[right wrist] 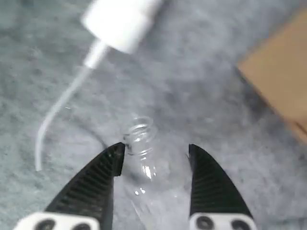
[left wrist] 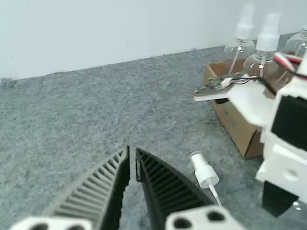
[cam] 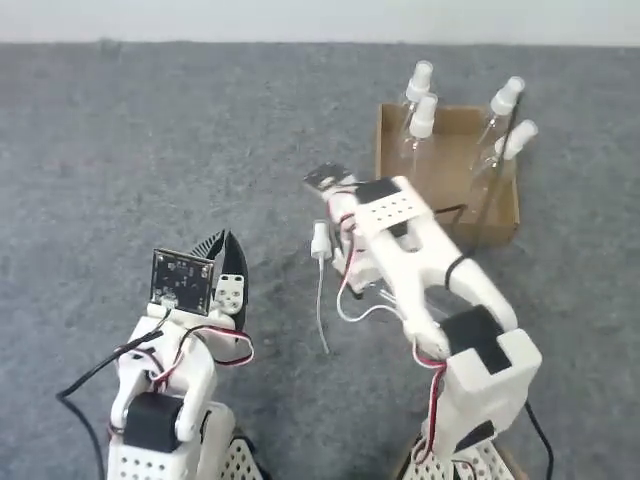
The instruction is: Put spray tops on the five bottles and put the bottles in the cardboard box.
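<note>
Left side first: my left gripper (cam: 226, 240) (left wrist: 133, 152) is held well above the grey bench (cam: 150, 130) with its jaws pretty much together and nothing in them. Just to the right of it, a loose spray top (cam: 321, 240) (left wrist: 204, 170) (right wrist: 120, 19) lies flat on the bench with its thin tube trailing back toward me. Next over, my right gripper (right wrist: 156, 151) is clamped around a clear bottle (right wrist: 140, 139) with no top on, its open neck poking out past the fingertips, near that loose top. Furthest right is the cardboard box (cam: 395, 150) (left wrist: 235, 124), with four capped bottles (cam: 420, 130) standing upright in it.
</note>
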You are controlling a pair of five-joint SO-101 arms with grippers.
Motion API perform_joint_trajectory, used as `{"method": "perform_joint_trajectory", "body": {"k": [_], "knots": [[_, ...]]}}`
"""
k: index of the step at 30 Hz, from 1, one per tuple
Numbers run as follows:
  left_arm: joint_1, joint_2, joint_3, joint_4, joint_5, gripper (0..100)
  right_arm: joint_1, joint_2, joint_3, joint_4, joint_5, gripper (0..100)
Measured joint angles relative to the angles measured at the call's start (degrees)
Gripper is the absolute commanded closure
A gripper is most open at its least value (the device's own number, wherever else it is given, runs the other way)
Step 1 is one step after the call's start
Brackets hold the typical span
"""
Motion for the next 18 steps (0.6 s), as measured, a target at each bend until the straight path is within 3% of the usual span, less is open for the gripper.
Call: {"method": "perform_joint_trajectory", "body": {"k": [10, 14, 18], "knots": [[0.00, 0.00, 0.00, 0.00, 0.00, 99, 11.60, -16.62, 10.29, 1.23, 1.85, 91.1], [0.35, 0.00, 0.00, 0.00, 0.00, 99, 17.14, -26.11, 18.46, 1.67, 6.24, 91.1], [4.40, 0.44, -2.11, 1.32, -0.35, 99, 27.60, -32.09, 21.98, 1.85, 12.40, 91.1]]}}
